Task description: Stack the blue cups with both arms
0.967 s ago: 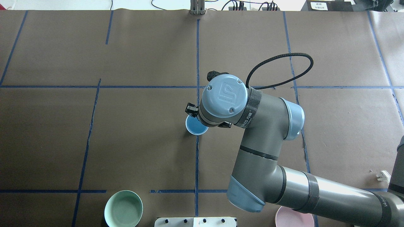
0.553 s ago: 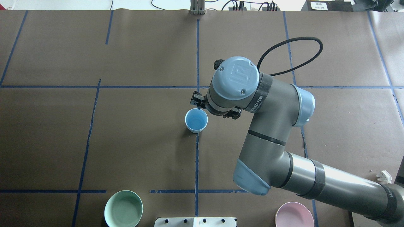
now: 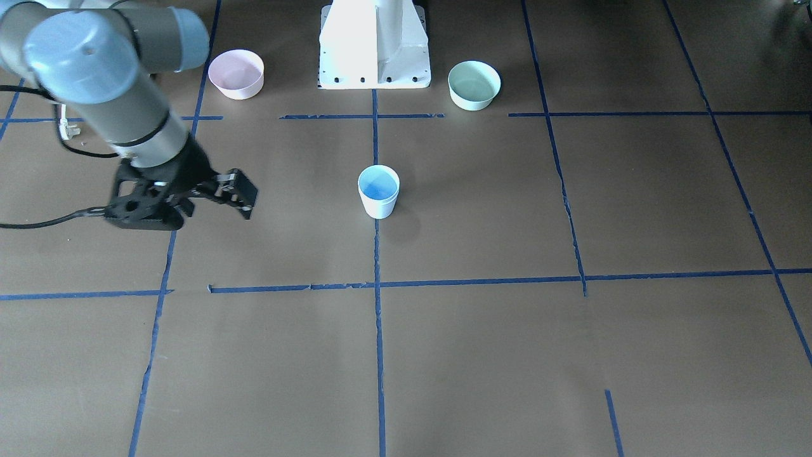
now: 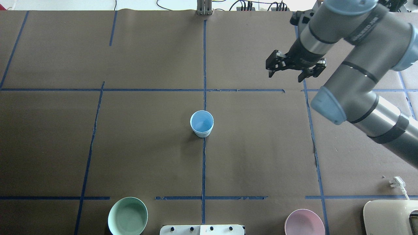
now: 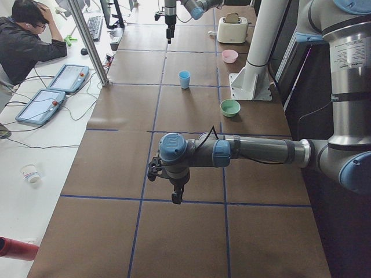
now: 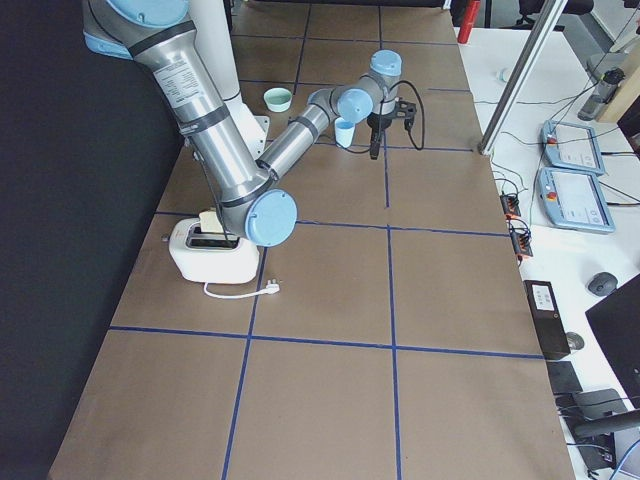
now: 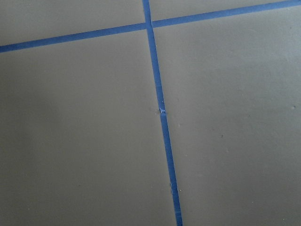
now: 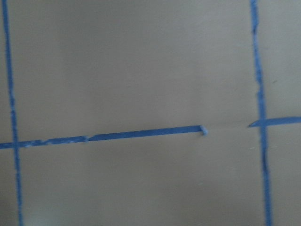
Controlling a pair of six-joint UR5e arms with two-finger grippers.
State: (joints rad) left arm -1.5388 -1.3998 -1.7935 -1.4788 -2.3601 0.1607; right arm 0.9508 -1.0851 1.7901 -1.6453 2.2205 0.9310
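A blue cup (image 4: 201,123) is seen upright at the middle of the counter (image 4: 147,147), set on the central one of the blue tape lines (image 4: 203,163). A double rim is hinted at in the overhead view, but whether a second cup is nested inside cannot be told.

The right tool (image 4: 286,75) is held above the far right part of the counter, well apart from the cup, with its jaws spread and nothing between them. The right arm (image 4: 359,81) is stretched over the right half of the counter, its elbow hanging above a tape line.

The left tool (image 5: 176,194) is shown only in the side views, pointed down over the counter's left end, far from the cup. Whether it is released or clenched cannot be told. Only bare paper and crossing tape are caught by both wrist cameras.

Along the robot's edge, a mint-green bowl (image 4: 127,216) and a pink bowl (image 4: 304,223) are placed on either side of the white pedestal (image 3: 374,44), each well apart from the cup. A toaster (image 4: 390,217) is set at the near right corner, with a white plug (image 4: 397,182) lying just beside it. Beyond the counter an operator (image 5: 26,35) is seen near two tablets (image 5: 68,77).
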